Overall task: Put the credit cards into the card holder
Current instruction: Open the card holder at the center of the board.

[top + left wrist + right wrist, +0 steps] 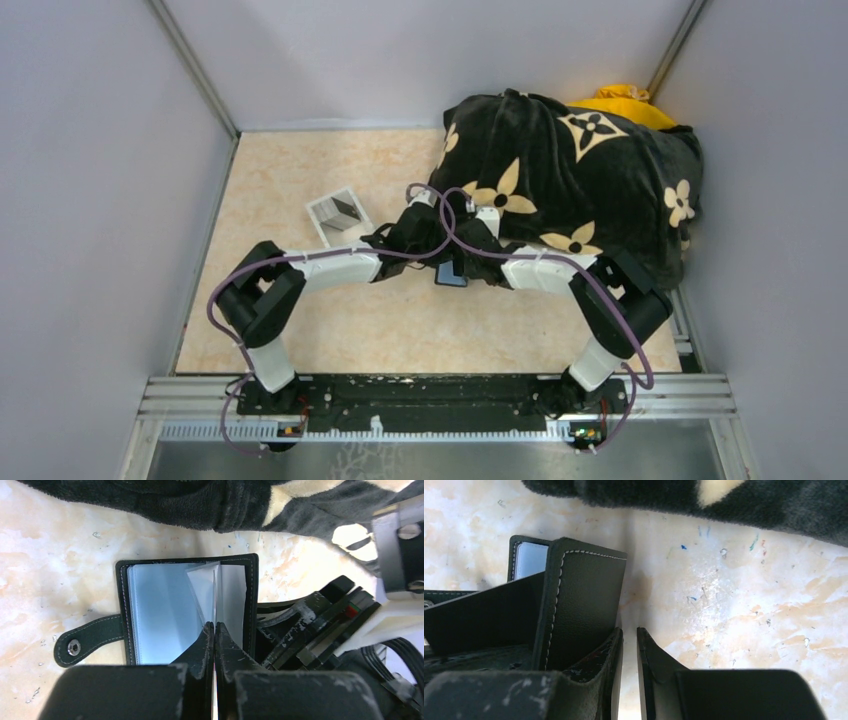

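Note:
The card holder (160, 610) lies open on the table, black with pale clear sleeves and a snap strap (85, 642) at its left. My left gripper (215, 626) is shut on a thin card (215, 592), seen edge-on, whose far end stands among the sleeves. My right gripper (629, 636) is beside the holder's raised right cover (584, 605). Its jaws stand a narrow gap apart with only table showing between them, and its left finger is against the cover.
The big black flower-patterned cushion (580, 180) lies right behind the holder, over something yellow (620, 100). It also shows in the left wrist view (200, 500). A pale grey tray-like box (338, 215) sits to the left. Grey walls enclose the table.

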`<state>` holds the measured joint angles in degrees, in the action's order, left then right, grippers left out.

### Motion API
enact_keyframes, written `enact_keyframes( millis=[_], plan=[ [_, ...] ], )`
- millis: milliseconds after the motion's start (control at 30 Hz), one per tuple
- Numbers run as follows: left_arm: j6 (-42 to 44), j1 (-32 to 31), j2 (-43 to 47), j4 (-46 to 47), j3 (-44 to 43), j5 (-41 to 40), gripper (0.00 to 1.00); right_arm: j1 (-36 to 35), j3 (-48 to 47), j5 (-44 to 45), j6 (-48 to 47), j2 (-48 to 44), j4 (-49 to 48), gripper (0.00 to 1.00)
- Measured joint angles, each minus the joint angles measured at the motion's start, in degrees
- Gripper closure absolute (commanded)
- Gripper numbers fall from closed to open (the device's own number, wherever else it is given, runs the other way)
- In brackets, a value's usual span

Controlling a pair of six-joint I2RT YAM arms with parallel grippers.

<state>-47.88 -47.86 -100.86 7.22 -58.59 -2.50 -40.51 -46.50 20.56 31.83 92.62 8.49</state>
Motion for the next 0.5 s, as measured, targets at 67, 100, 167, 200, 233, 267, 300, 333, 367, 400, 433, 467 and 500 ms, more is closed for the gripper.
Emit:
enact_keyframes(
  millis=[67,100,167,200,233,267,300,333,367,400,433,467,500],
  plan=[
    [0.39,-0.66,-1.20,-1.38,-1.44,-1.05,1.00,0.20,0.02,0.52,0.96,-0.04,0.20,0.80],
    [0.61,-1.07,-2.08,-2.40,-2.19,-1.62,1.00,0.35,0.15,0.85,1.38,-0.17,0.24,0.80],
    [0.85,-1.42,-2.73,-3.41,-2.71,-2.16,1.00,0.87,0.96,1.73,2.25,-0.87,0.33,0.79],
    [0.98,-1.68,-3.13,-3.80,-2.95,-2.49,1.00,1.11,1.36,2.19,2.56,-1.27,0.50,0.79],
    [1.05,-1.92,-3.41,-4.15,-3.19,-2.82,1.00,1.38,1.66,2.49,2.91,-1.60,0.61,0.78],
    [1.09,-2.16,-3.65,-4.55,-3.45,-3.10,1.00,1.70,1.99,2.91,3.30,-1.92,0.90,0.78],
    [1.11,-2.38,-3.74,-4.81,-3.63,-3.50,1.00,1.81,2.12,3.15,3.37,-2.08,1.01,0.77],
    [1.18,-2.56,-3.74,-4.90,-3.69,-3.74,1.00,2.08,2.36,3.50,3.65,-2.27,1.16,0.76],
    [1.25,-2.73,-3.74,-5.20,-3.89,-4.02,1.00,2.19,2.58,3.72,3.85,-2.45,1.09,0.76],
    [1.33,-2.93,-3.78,-5.60,-4.26,-4.31,1.00,2.29,2.71,3.98,4.04,-2.62,1.36,0.76],
    [1.44,-3.10,-3.82,-5.88,-4.57,-4.52,1.00,2.45,2.93,4.13,4.28,-2.80,1.31,0.76],
    [1.53,-3.30,-3.93,-6.16,-4.98,-4.76,1.00,2.58,3.04,4.44,4.35,-2.97,1.60,0.75],
    [1.57,-3.54,-4.11,-6.40,-5.49,-5.01,1.00,2.71,3.13,4.70,4.42,-3.06,1.75,0.75]
  ],
)
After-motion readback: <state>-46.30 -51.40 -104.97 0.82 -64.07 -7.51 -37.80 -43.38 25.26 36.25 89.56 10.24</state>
